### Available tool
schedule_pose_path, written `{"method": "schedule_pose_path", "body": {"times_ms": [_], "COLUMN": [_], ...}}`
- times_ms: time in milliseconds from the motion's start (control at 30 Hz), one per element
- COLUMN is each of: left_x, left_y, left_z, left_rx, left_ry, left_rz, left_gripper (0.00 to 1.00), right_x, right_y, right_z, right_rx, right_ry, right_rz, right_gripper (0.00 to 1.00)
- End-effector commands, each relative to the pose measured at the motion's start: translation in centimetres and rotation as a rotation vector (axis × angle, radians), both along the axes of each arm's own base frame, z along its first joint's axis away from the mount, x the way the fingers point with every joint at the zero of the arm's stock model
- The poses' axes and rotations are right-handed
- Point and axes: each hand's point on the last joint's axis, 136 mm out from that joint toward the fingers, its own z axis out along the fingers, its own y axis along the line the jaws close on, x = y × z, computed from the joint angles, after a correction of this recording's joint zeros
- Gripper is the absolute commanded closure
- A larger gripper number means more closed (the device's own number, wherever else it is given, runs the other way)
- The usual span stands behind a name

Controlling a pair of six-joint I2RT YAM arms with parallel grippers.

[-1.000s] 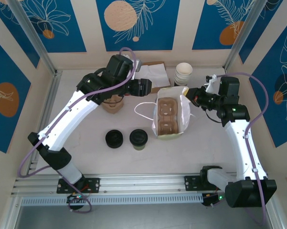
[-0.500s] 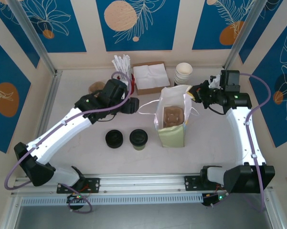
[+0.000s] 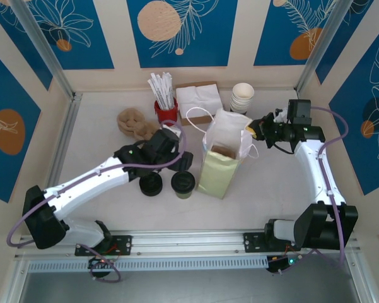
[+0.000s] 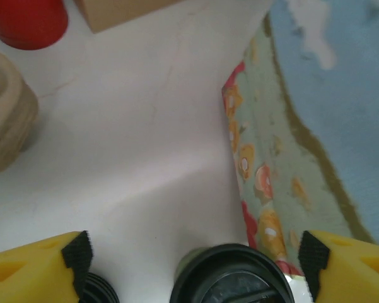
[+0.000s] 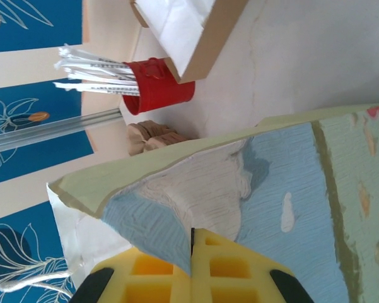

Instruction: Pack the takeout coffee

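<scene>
Left tool (image 3: 184,162) lowered over takeout coffee (image 3: 183,183) | right tool (image 3: 255,130) stood bag (image 3: 215,173) upright

Paper and plastic on a smooth tabletop.
The dark olive paper takeout coffee cup (image 3: 183,184) is matt, its round black plastic lid (image 4: 230,279) slightly glossy; the pale green printed paper bag (image 3: 217,169) matt and creased; the far red plastic holder (image 3: 166,114) shiny; the white table (image 3: 271,189) smooth.
</scene>
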Motion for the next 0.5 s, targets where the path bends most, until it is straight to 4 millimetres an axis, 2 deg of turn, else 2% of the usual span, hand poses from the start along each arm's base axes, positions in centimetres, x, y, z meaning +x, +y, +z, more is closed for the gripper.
{"method": "schedule_pose_path", "body": {"times_ms": [0, 233, 467], "left_x": [-1.1, -3.1, -4.1], "left_y": [-0.6, -2.0, -1.1], "left_z": [0.3, -1.6, -3.8], "left_rx": [0.014, 0.053, 0.076], "left_ry": [-0.067, -0.114, -0.080], "left_rz": [-0.033, -0.093, -0.038], "left_gripper": [0.06, 0.03, 0.01], "right_x": [0.0, -0.7, -1.2], "right_y": [0.2, -0.1, -0.3], "right_z": [0.8, 0.8, 0.1], "right_rx": [0.013, -0.028, -0.043], "right_ry": [-0.040, -0.052, -0.047], "right_rz": [0.019, 0.020, 0.024], "right_gripper": [1.00, 1.00, 1.00]}}
